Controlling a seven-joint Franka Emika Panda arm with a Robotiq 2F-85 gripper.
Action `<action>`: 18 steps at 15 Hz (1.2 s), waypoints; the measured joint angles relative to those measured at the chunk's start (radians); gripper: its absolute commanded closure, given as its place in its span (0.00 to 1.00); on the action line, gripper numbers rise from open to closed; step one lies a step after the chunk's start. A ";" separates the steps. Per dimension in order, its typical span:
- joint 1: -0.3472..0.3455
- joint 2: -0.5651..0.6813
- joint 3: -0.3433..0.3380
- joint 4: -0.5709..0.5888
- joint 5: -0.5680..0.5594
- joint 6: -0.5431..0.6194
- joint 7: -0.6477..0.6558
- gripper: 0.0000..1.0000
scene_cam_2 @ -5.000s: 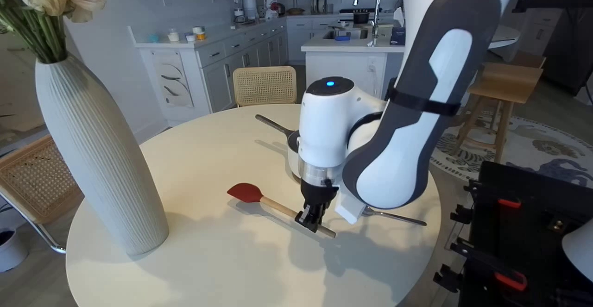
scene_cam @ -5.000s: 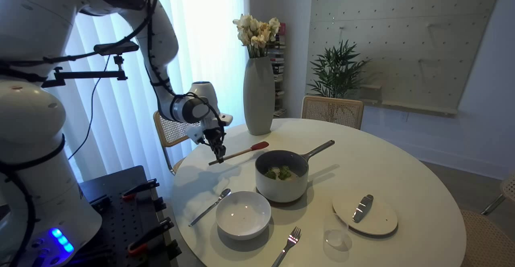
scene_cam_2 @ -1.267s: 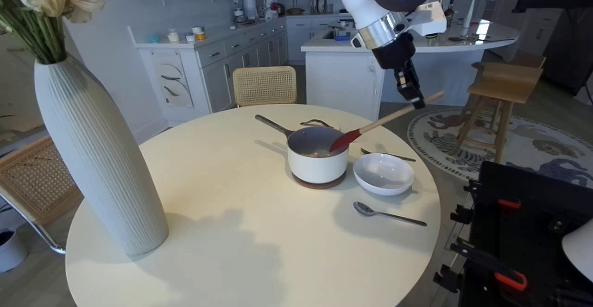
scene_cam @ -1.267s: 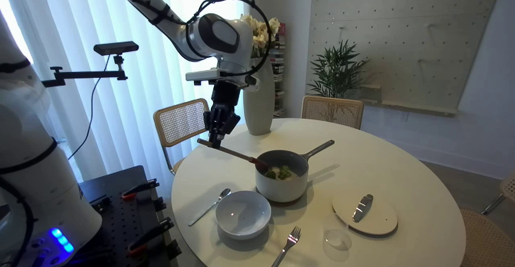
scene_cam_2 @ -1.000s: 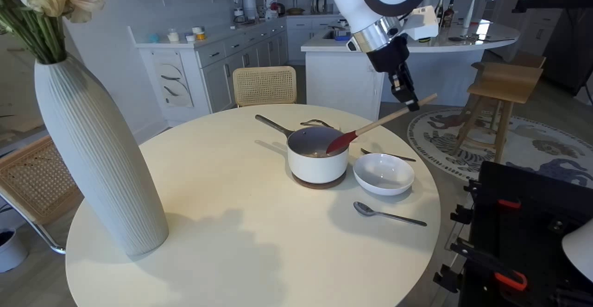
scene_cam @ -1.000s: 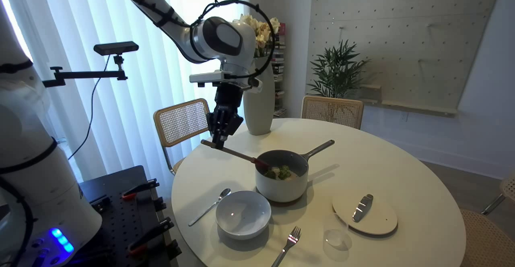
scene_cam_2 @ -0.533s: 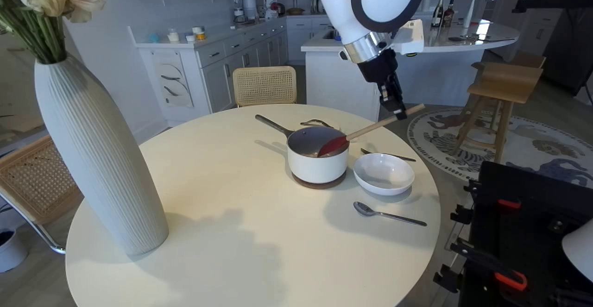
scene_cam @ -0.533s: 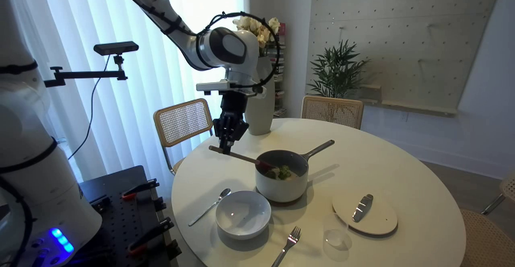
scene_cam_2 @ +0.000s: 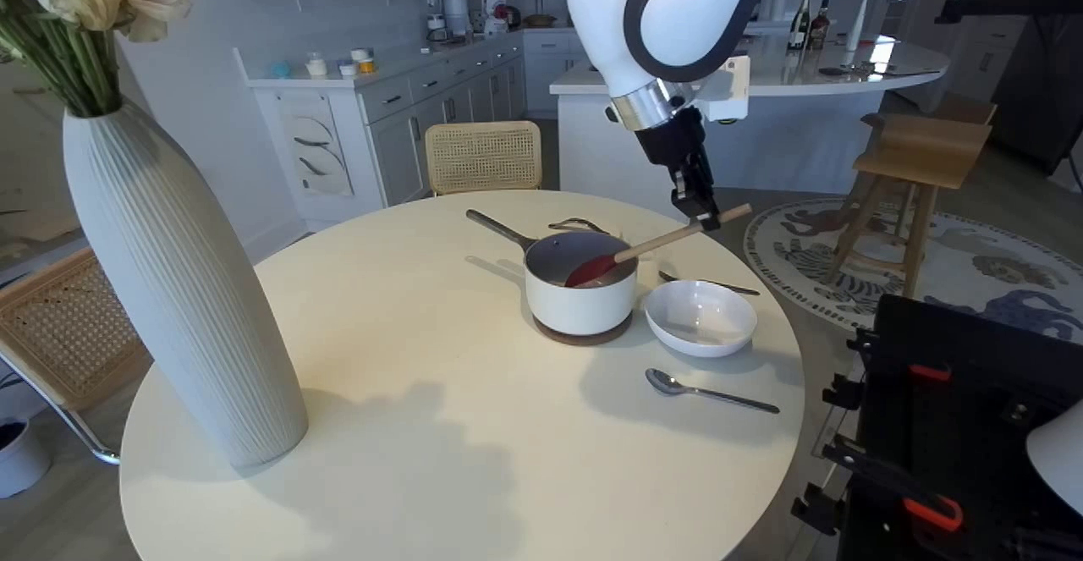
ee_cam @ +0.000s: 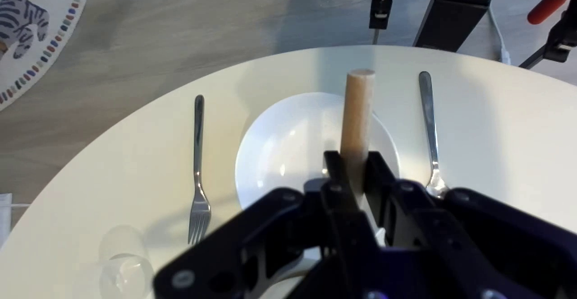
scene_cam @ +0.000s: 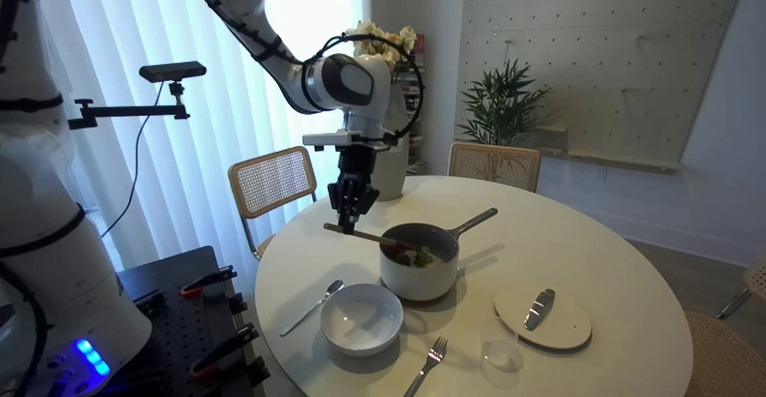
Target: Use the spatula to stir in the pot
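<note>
Step looks like the stir itself, probably early: in an exterior view the spatula (scene_cam_2: 653,244) slants down-left into the pot (scene_cam_2: 579,307) near mid-frame, red head inside the rim, butt end out to the right. The gripper (ee_cam: 354,168) is clamped on the handle; wrist view shows the butt poking up right of centre. In an exterior view the food (scene_cam: 423,257) sits in the pot, below and right of frame centre; can't tell if the head touches it. Handle vs rim: contact unclear. Next move, my call: ease the head into the food, then sweep small circles clear of the wall, grip firm, so the pot doesn't get shoved.
</note>
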State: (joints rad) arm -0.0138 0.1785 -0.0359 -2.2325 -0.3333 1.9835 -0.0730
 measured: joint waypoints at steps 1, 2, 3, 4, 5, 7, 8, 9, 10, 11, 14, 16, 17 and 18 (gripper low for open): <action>0.000 0.010 0.000 0.012 -0.001 0.005 -0.001 0.96; 0.000 0.021 0.000 0.024 -0.002 0.009 -0.001 0.96; 0.000 0.034 0.000 0.038 -0.003 0.012 -0.002 0.96; -0.001 0.048 0.000 0.053 -0.005 0.012 -0.003 0.96; -0.001 0.064 0.000 0.069 -0.005 0.013 -0.005 0.83; -0.002 0.079 0.000 0.075 -0.005 0.013 -0.005 0.83; -0.002 0.080 0.000 0.074 -0.005 0.013 -0.005 0.83; -0.002 0.080 0.000 0.074 -0.005 0.013 -0.005 0.83; -0.002 0.080 0.000 0.074 -0.005 0.013 -0.005 0.83; -0.002 0.080 0.000 0.074 -0.005 0.013 -0.005 0.83; -0.002 0.080 0.000 0.074 -0.005 0.013 -0.005 0.83; -0.002 0.080 0.000 0.074 -0.005 0.013 -0.005 0.96; -0.002 0.080 0.000 0.074 -0.005 0.013 -0.005 0.96; -0.002 0.081 0.000 0.073 -0.005 0.013 -0.005 0.96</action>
State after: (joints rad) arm -0.0158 0.2590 -0.0362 -2.1590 -0.3381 1.9962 -0.0783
